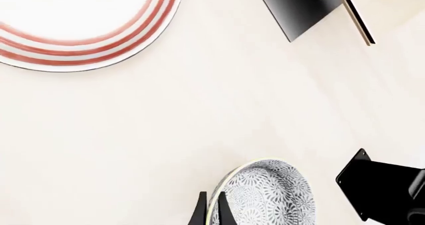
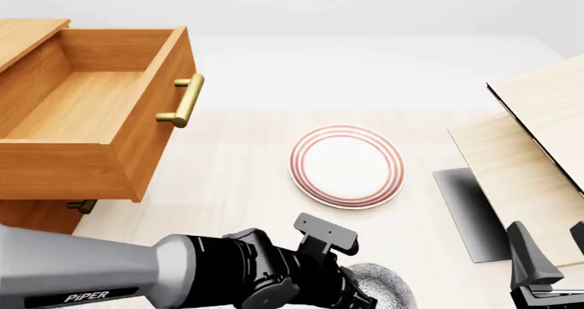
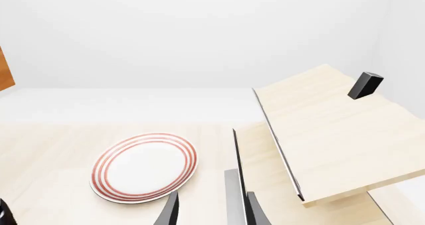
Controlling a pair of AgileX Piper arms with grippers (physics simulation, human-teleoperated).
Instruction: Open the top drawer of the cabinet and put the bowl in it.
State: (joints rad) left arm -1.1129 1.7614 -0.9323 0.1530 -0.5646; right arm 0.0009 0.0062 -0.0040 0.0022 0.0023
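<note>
1. Orange-brown wood fills the far left of the front view: the top drawer (image 2: 91,111) of the cabinet (image 2: 37,213) stands pulled well out, its box showing nothing inside, its brass bar handle (image 2: 185,101) facing right.
2. My left tool (image 1: 214,210) sits at the near edge of the table (image 2: 237,186), its two dark fingers (image 1: 199,212) close together with the rim of the bowl (image 1: 269,192) between them, so it is holding the bowl by its edge.
3. That speckled grey-blue bowl shows at the near middle in the front view, partly hidden behind my left arm (image 2: 109,275); I cannot tell whether it rests on the table or is lifted.
4. My right tool (image 2: 548,254) is at the near right, its fingers spread with a clear gap and nothing in it.
5. A white plate (image 2: 347,165) with red rings lies flat at the middle of the table, well apart from the bowl and right of the drawer.
6. Pale light-wood furniture (image 2: 538,124) stands at the right side.
</note>
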